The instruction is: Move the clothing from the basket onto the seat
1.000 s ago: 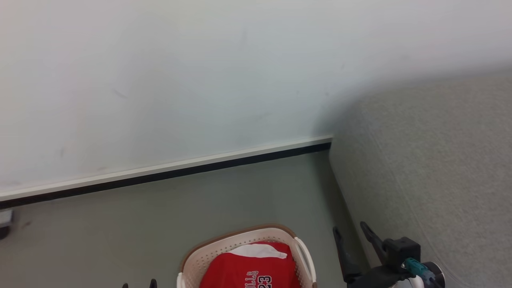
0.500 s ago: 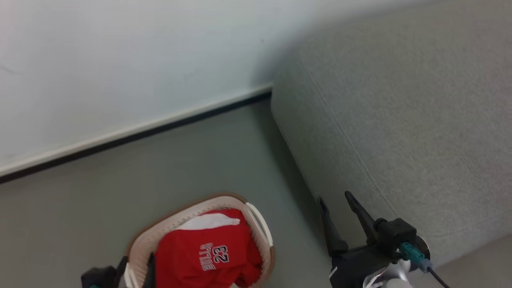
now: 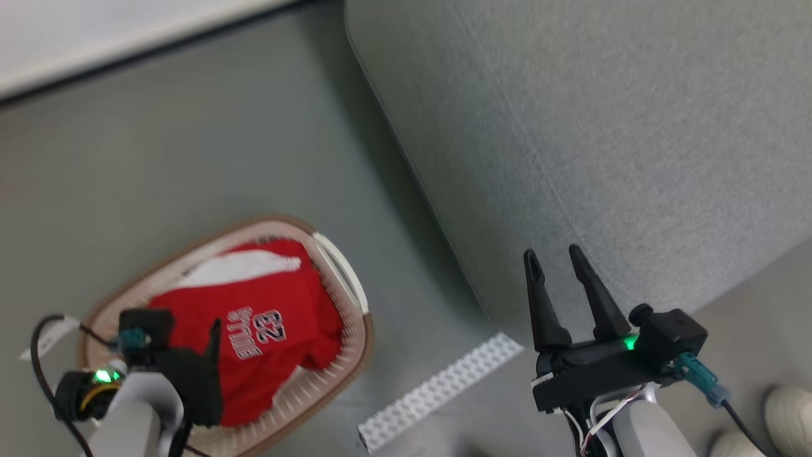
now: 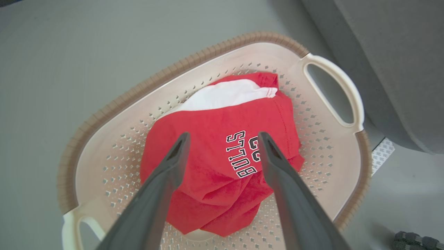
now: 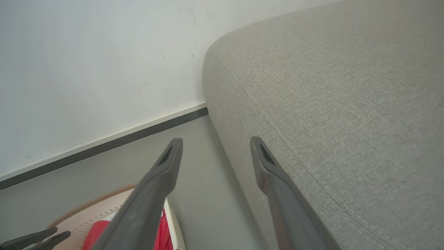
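Observation:
The clothing is a red bundle with a white panel and "BULLS 23" lettering, lying in the cream basket on the floor at lower left. In the left wrist view my left gripper hangs open above the clothing, its fingers apart over the lettering and holding nothing, with the basket around it. My right gripper stands open and empty at the front edge of the grey seat. The right wrist view shows that gripper beside the seat and its stitched seam.
A white patterned strip lies on the grey floor between basket and seat. The white wall with dark baseboard runs behind. A person's pale shoes stand at the lower right. The seat's corner is close to the basket's handle.
The head camera has tilted down and turned, so the whole picture shifted. My left gripper now shows over the basket. Both grippers stay open.

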